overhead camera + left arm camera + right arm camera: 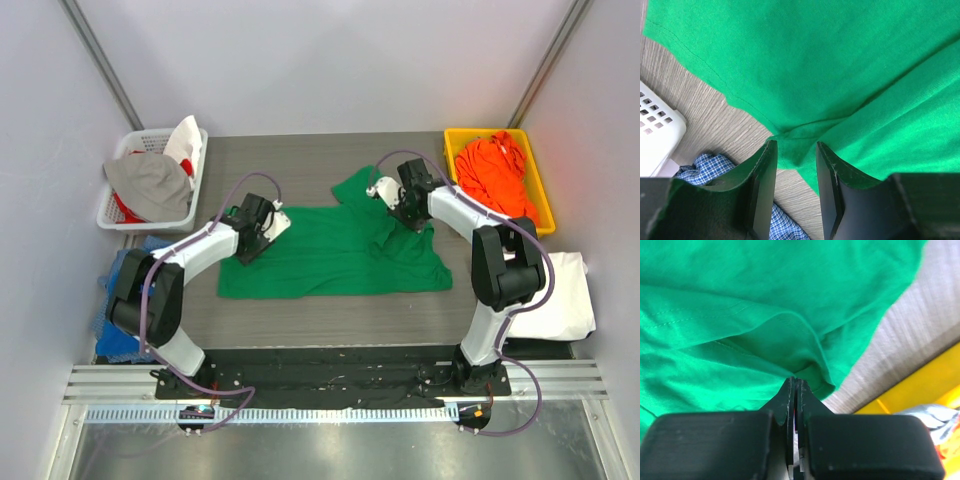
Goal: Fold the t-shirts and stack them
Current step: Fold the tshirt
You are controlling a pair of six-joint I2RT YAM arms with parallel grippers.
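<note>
The bright green t-shirt [330, 255] lies spread on the table, its upper right part bunched and folded over. My left gripper [252, 233] is at the shirt's left edge. In the left wrist view it [796, 146] is open, its jaws either side of a corner of the green cloth [840, 60]. My right gripper [403, 207] is at the bunched upper right part. In the right wrist view it [795, 381] is shut on a fold of the green shirt [740, 290]. The orange t-shirt [492, 172] lies in a yellow bin [538, 205]. The white t-shirt [562, 297] lies folded at the right.
A white basket [197, 190] with grey and white cloth stands at the back left; it also shows in the left wrist view [655, 125]. A blue checked cloth [112, 295] lies at the left table edge. The yellow bin [920, 385] is close to my right gripper.
</note>
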